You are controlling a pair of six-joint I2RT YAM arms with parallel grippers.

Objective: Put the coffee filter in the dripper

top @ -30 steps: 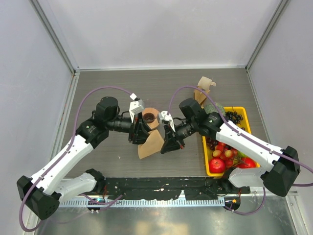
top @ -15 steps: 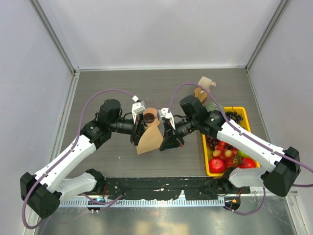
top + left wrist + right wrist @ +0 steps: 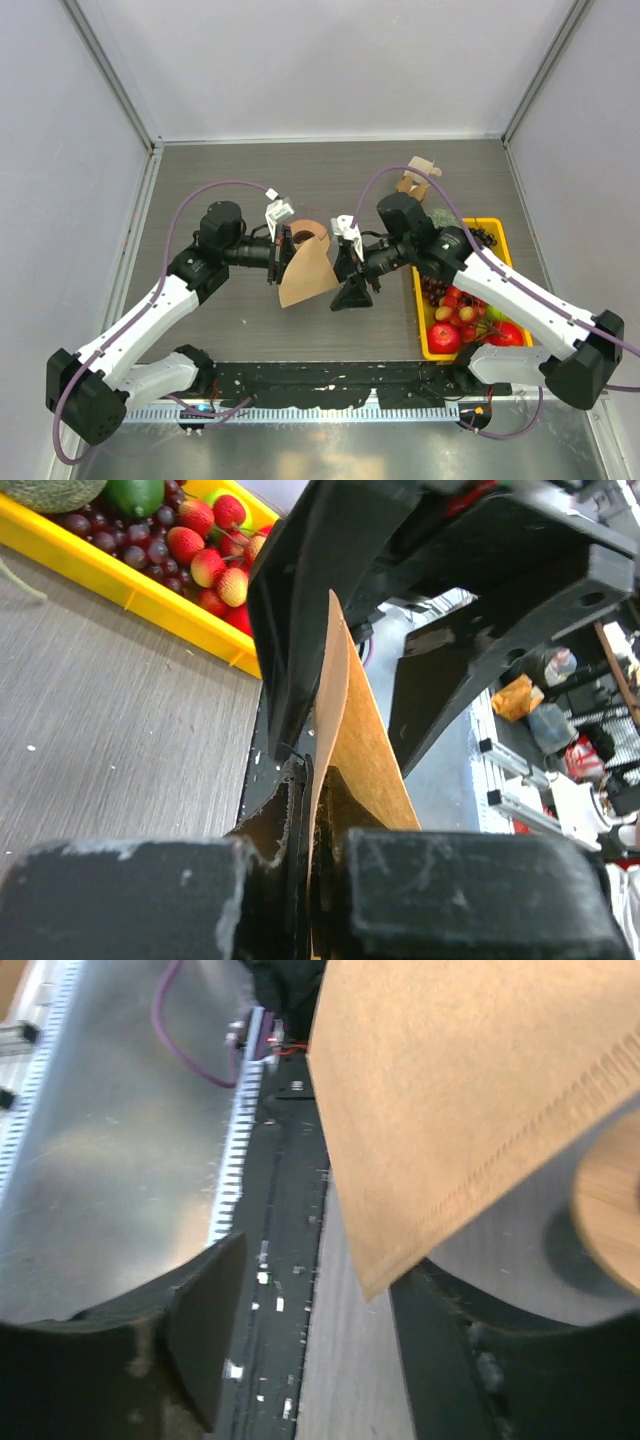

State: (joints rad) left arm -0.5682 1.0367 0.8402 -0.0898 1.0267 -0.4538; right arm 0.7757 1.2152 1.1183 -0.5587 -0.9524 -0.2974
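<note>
Tan paper, the coffee filter [image 3: 308,280], is pinched at its left edge by the left fingers [image 3: 277,265], pressed tight on it. It is held over the tabletop [image 3: 220,180], just beside the dripper [image 3: 304,238], not inside. The right fingers [image 3: 349,280] are spread wide by its right edge. A yellow fruit tray [image 3: 492,225] sits far right.
</note>
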